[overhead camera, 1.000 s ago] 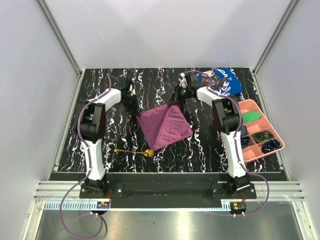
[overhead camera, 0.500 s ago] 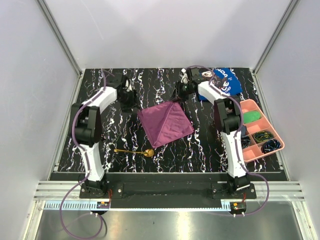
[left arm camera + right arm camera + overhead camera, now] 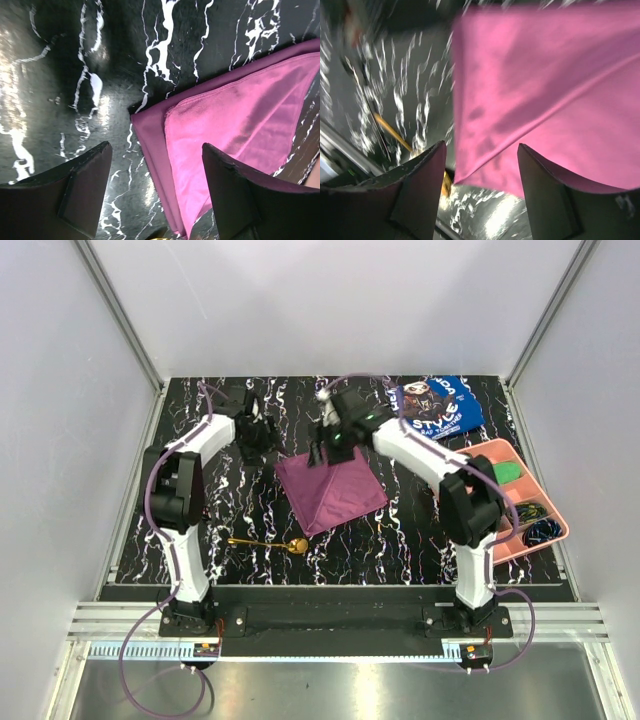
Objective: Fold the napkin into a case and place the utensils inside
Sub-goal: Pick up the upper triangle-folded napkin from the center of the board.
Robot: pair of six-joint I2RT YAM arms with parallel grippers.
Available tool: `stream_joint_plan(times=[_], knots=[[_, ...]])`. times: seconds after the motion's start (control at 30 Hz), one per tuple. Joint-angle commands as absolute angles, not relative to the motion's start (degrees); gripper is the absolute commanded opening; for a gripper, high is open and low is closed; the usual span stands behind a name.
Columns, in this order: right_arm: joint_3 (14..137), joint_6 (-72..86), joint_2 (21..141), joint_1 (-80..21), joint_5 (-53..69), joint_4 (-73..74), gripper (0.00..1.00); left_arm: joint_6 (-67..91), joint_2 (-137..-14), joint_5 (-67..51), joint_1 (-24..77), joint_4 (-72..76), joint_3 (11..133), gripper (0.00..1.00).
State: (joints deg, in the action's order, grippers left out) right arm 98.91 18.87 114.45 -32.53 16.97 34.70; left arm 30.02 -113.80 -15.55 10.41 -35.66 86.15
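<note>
The napkin is plain plum purple, its top layer pinker. The table is black with white marbling. The spoon, near left, is gold. Far right, the cloth is blue with white lettering; the tray is pink.

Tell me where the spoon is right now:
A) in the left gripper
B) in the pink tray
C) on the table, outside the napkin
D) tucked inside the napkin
C: the spoon lies flat on the table, on the arm-base side of the napkin and outside its folds. The left gripper and right gripper are both open with nothing in them.
</note>
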Motion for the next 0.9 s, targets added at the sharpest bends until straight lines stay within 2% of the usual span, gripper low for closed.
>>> stream_joint_plan(times=[0.0,0.23,0.43,0.63,0.67,0.7,0.87], knots=[[96.60,16.18,113.20,-39.72,8.36,37.71,0.70,34.62,-114.34,-10.99,12.21,-32.43,86.40,0.75],[96.15,13.89,114.96,-45.70,2.82,39.29,0.72,39.63,-116.89,-6.07,15.29,-32.69,86.31,0.65],[95.89,13.27,116.36,-48.86,2.55,38.76,0.72,42.18,-116.98,-2.20,16.35,-33.92,84.56,0.63],[95.80,13.80,119.09,-51.15,1.06,37.09,0.63,42.19,-118.30,-1.67,16.61,-33.84,84.37,0.57],[96.06,13.97,119.87,-51.33,1.05,37.09,0.58,42.10,-118.39,-1.67,16.61,-33.84,84.46,0.57],[96.06,14.06,120.14,-51.59,1.05,37.09,0.56,42.10,-118.82,-1.67,16.61,-33.84,84.55,0.51],[95.80,14.15,121.64,-53.17,0.44,37.09,0.52,41.75,-118.57,-0.97,16.61,-33.66,84.02,0.48]])
